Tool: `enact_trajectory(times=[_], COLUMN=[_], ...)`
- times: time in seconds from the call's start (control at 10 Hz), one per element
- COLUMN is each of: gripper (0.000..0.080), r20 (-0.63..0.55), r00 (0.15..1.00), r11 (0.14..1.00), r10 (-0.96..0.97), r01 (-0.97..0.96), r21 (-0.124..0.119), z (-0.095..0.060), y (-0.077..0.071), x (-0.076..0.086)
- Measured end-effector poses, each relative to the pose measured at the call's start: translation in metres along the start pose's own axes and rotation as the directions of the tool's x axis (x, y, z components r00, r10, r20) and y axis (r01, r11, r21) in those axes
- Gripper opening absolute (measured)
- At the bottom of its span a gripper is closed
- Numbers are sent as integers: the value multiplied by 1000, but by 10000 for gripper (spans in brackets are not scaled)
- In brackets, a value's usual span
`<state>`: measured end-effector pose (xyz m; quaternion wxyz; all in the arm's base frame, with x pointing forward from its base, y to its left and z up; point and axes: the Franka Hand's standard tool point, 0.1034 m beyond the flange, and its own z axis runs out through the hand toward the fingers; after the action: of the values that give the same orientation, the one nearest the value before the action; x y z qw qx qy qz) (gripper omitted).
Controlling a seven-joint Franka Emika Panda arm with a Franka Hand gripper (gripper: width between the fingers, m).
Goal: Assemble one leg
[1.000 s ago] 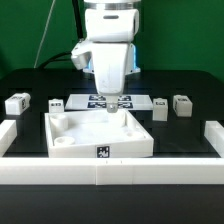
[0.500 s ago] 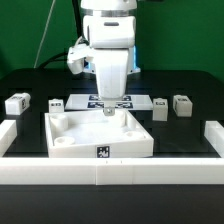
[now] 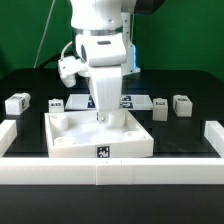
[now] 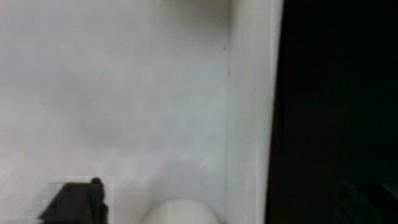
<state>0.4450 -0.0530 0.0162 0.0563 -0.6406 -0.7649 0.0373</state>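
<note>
1. Exterior view is showing a white Franka arm reaching down over a black table, seen from the front.
2. Its gripper is pointing straight down astride the back wall of a large white square tray-like piece, one finger inside and one outside.
3. The fingers are spread wide apart, not pressed together or clamped on anything.
4. Four small white legs with black-and-white tags are lying on the table behind the tray, none of them touching the gripper.
5. The outer left leg and inner left leg are sitting on the exterior view's left of the arm.
6. The inner right leg and outer right leg are sitting just beside each other on the exterior view's right.
7. The marker board is lying flat behind the tray, between the two pairs of legs, partly hidden by the arm.
8. A low white wall is running along the front of the table.
9. Wrist view is blurred: a pale white surface is filling most of it, with a black band along one side, one dark fingertip at the edge, and a rounded white shape beside it.
</note>
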Motion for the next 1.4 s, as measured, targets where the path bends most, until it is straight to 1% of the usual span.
enact_trajectory(times=[0.1, 0.3, 0.4, 0.5, 0.6, 0.7, 0.8, 0.9, 1.4], gripper=[650, 641, 479, 479, 343, 161, 161, 71, 71], r20=[-6, -5, -5, -5, -5, -6, -6, -4, -3], r00=[1000, 999, 999, 999, 999, 999, 999, 999, 999], r11=[1000, 999, 999, 999, 999, 999, 999, 999, 999], r10=[7, 39, 39, 39, 39, 39, 39, 39, 40], r01=[-7, -39, -39, -39, -39, -39, -39, -39, -40], r21=[12, 8, 9, 10, 10, 10, 10, 4, -1], z=[7, 5, 6, 6, 6, 7, 7, 5, 5], y=[-3, -2, -3, -3, -3, -3, -3, -2, -1], x=[-2, -3, -3, -3, -3, -3, -3, -3, -4])
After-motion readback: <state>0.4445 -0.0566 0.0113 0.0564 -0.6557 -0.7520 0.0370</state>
